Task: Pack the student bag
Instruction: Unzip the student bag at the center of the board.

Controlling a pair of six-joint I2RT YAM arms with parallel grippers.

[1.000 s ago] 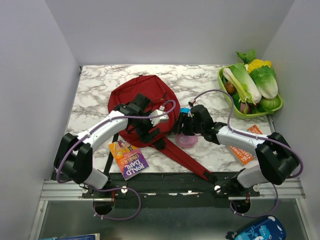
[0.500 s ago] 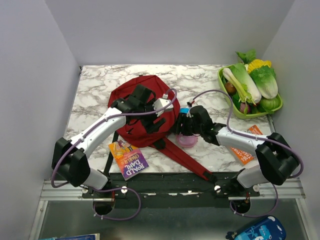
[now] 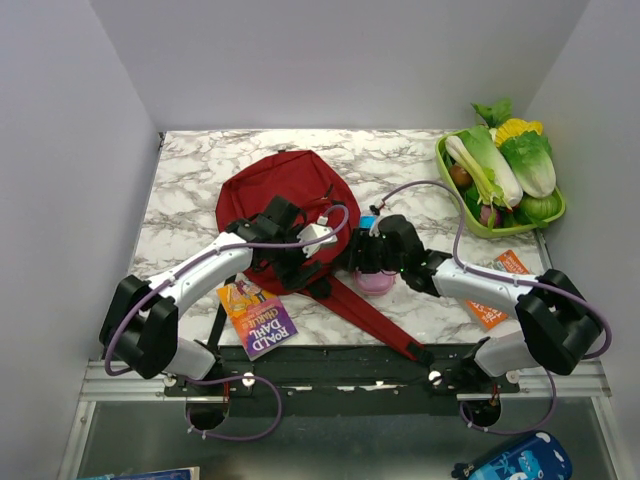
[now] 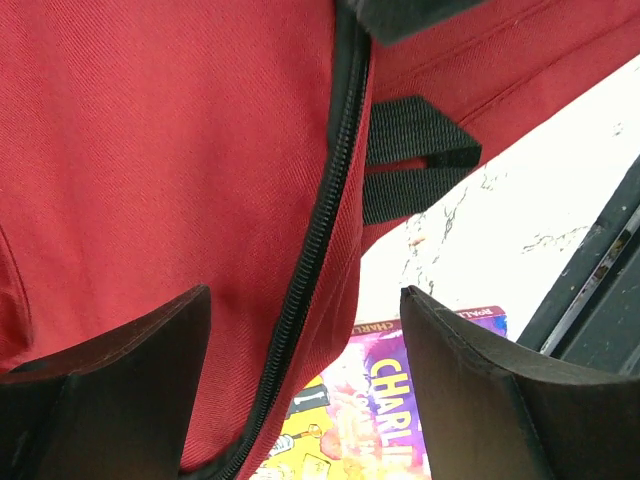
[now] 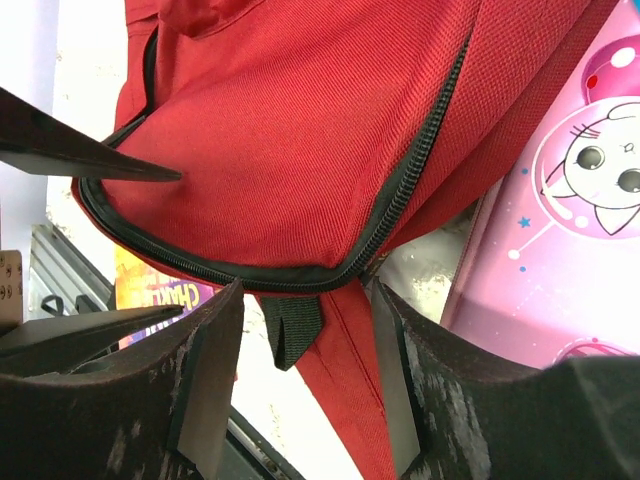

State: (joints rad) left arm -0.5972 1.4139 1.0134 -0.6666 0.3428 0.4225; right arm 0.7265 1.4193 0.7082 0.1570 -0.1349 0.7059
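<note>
The student bag (image 3: pixel 280 185), a dark red backpack, lies flat in the middle of the table, with one red shoulder strap (image 3: pixel 365 315) trailing toward the near edge. My left gripper (image 3: pixel 292 270) hangs open over the bag's near edge. In the left wrist view its jaws (image 4: pixel 305 390) straddle the black zipper (image 4: pixel 310 260), with a purple and yellow book (image 4: pixel 390 420) showing below. My right gripper (image 3: pixel 350 262) is open at the bag's near right corner. Its jaws (image 5: pixel 305 380) stand on either side of a black webbing loop (image 5: pixel 292 325) and the red strap (image 5: pixel 350 400), not touching them.
A pink cartoon pencil case (image 3: pixel 375 282) lies just right of the bag (image 5: pixel 570 200). The Roald Dahl book (image 3: pixel 258 315) lies near the front edge. An orange book (image 3: pixel 490 295) lies under the right arm. A green tray (image 3: pixel 445 165) of vegetables stands at the back right.
The left gripper shifted briefly, then came back to the bag's near edge. The right gripper edged left toward the bag's corner, its jaws narrowing slightly.
</note>
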